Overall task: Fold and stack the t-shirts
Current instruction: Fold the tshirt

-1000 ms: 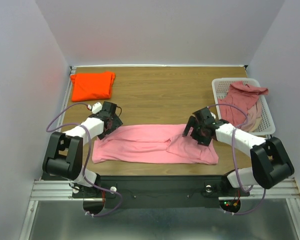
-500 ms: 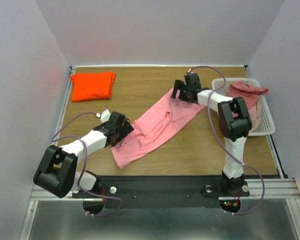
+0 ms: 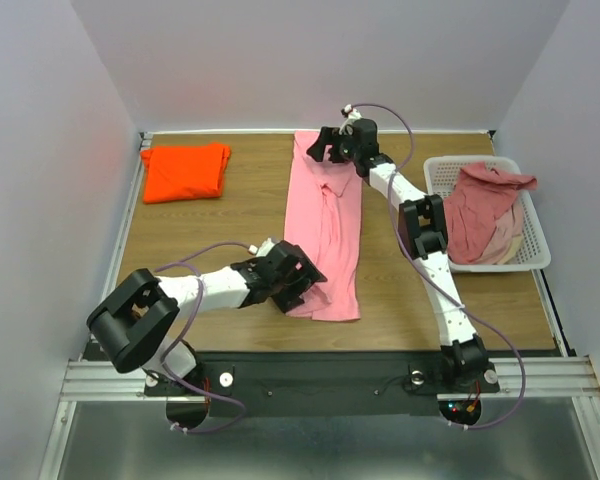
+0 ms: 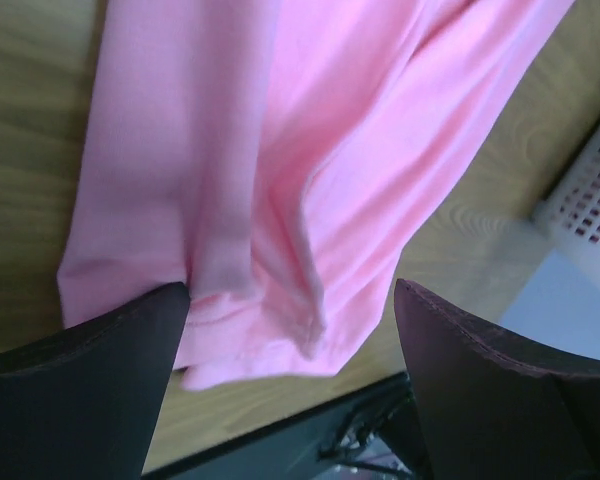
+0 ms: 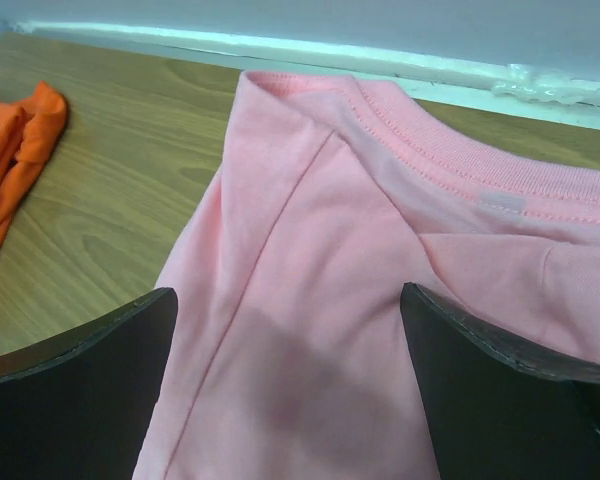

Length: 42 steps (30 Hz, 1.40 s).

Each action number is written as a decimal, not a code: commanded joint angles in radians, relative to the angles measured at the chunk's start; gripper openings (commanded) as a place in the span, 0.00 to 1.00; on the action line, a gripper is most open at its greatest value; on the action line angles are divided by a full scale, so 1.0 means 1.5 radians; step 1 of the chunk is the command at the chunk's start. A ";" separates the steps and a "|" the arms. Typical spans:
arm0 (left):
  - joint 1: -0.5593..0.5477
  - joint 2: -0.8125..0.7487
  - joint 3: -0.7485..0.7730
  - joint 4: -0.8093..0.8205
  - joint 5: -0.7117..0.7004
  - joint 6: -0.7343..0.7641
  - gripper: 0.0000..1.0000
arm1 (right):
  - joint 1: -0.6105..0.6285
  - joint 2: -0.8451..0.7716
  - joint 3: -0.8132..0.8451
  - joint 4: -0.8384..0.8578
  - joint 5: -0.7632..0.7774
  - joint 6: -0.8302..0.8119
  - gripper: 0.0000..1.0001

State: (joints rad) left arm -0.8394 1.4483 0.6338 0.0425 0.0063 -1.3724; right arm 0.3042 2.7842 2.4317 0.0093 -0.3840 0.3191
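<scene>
Two grippers are working one pink t-shirt (image 3: pixel 325 215), which is lying as a long narrow strip from the top centre of the overhead frame down to the lower centre of the table (image 3: pixel 230 215). The right gripper (image 3: pixel 330 147) is hovering at the collar (image 5: pixel 450 150), fingers spread wide and pinching nothing. The left gripper (image 3: pixel 298 285) is sitting over the hem (image 4: pixel 230 365), fingers likewise apart, with cloth lying loose between them.

I'm reading this shirt as light, limp cotton: it is creasing along its length and will probably sag and bunch wherever it isn't supported. It isn't fragile, but the doubled layers could slide apart. The best grips look like the ribbed collar or shoulder seam up top and the stitched hem corners below, pinching every layer.

The orange tee (image 3: pixel 185 170) is waiting folded at upper left. Dusty rose tees (image 3: pixel 485 205) are heaped in the basket (image 3: pixel 435 170) at right.
</scene>
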 commanded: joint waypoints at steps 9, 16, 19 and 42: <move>-0.172 -0.161 0.110 -0.486 -0.233 -0.167 0.98 | 0.003 -0.063 0.003 -0.044 -0.011 0.039 1.00; -0.162 -0.224 0.083 -0.436 -0.274 -0.070 0.98 | 0.010 -0.266 -0.168 -0.055 -0.042 0.033 1.00; -0.131 -0.215 0.063 -0.400 -0.242 0.003 0.98 | 0.025 -0.421 -0.358 -0.084 0.027 0.015 1.00; -0.050 -0.016 -0.008 -0.187 -0.079 0.226 0.42 | 0.185 -1.066 -1.256 -0.219 0.101 0.319 0.79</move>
State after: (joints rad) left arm -0.9142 1.3586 0.6415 -0.2317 -0.1360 -1.0630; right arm 0.5446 1.2179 0.5629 -0.3325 -0.2203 0.7181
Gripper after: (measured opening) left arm 0.610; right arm 0.831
